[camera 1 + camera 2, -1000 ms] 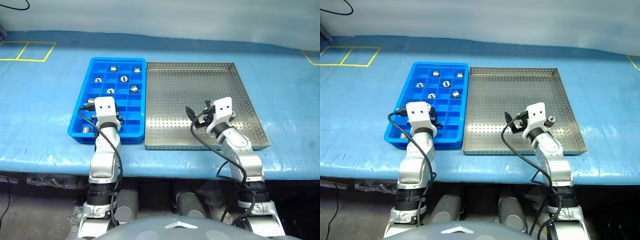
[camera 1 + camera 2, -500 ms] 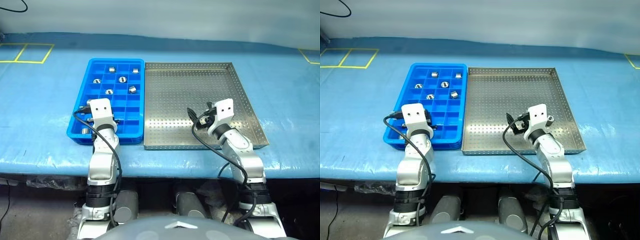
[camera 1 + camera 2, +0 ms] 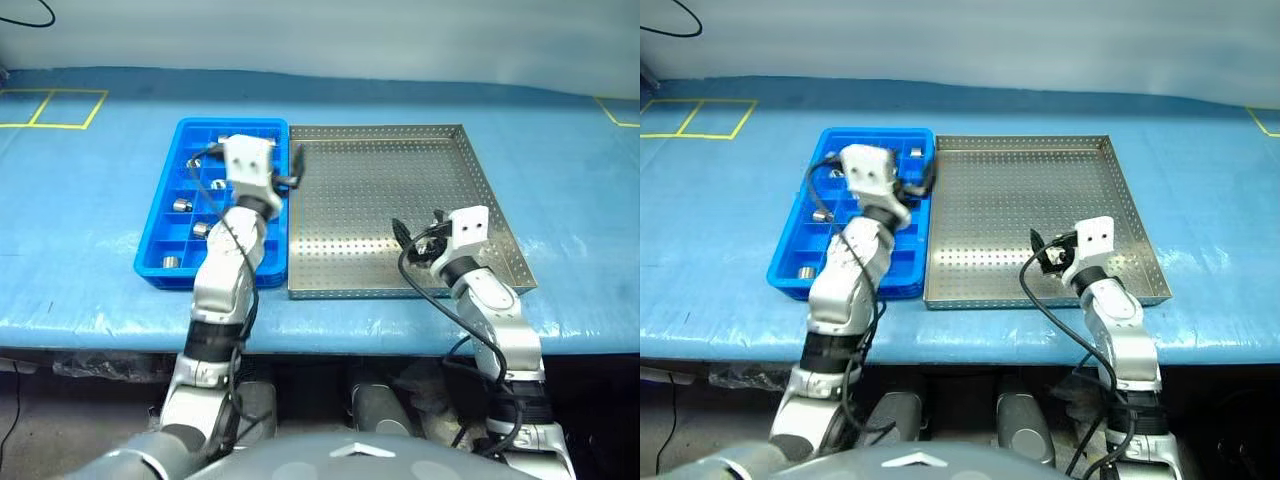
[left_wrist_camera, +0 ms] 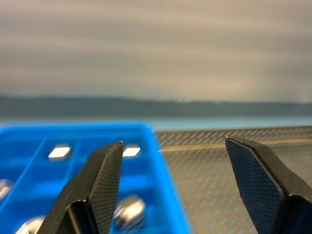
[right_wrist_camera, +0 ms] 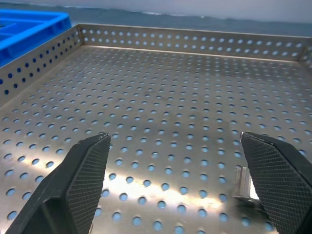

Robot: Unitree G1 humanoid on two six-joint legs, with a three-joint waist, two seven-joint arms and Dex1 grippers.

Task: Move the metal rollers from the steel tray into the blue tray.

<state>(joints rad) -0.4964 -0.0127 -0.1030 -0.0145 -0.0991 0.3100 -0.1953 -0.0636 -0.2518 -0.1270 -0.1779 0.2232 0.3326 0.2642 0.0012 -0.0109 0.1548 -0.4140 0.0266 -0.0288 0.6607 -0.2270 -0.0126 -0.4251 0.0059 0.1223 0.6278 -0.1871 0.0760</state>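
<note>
Right gripper, jaws spread and empty, sits low over the perforated square steel tray, apparently lining up a last small shiny metal roller for the bright blue compartmented plastic tray.

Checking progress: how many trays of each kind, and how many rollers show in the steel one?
Blue plastic compartment tray: 1
Perforated silver steel tray: 1
Shiny metal roller in steel tray: 1
Total: 3

The blue tray is lying on the surface, touching the steel tray on its right; metal rollers are sitting in separate compartments, and one roller is lying in the steel tray's near right part
</note>
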